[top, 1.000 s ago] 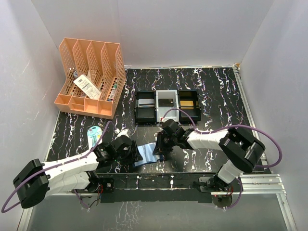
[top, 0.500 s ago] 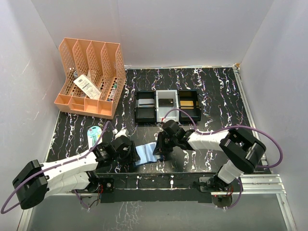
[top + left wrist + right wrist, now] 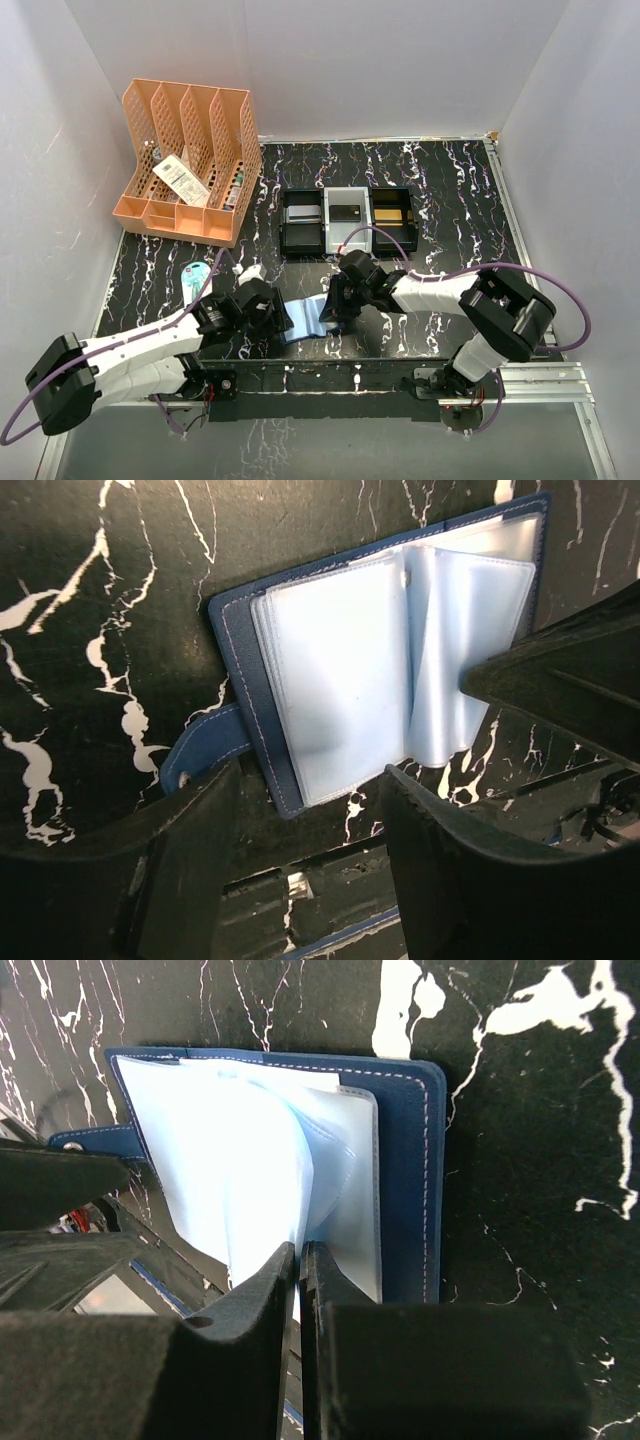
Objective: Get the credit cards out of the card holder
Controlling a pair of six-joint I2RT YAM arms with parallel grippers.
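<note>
card holder (image 3: 303,318) (front-ctr), trays (image 3: 302,241) behind

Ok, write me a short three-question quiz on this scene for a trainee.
1. True or false: the card holder is folded shut.
2. What is the right gripper pinching? A) a clear sleeve of the holder; B) a pen; C) nothing at all.
3. Fill in: the left gripper has its jaws ____, astride the holder's near edge.
Key: 1 false; 2 A; 3 open.
</note>
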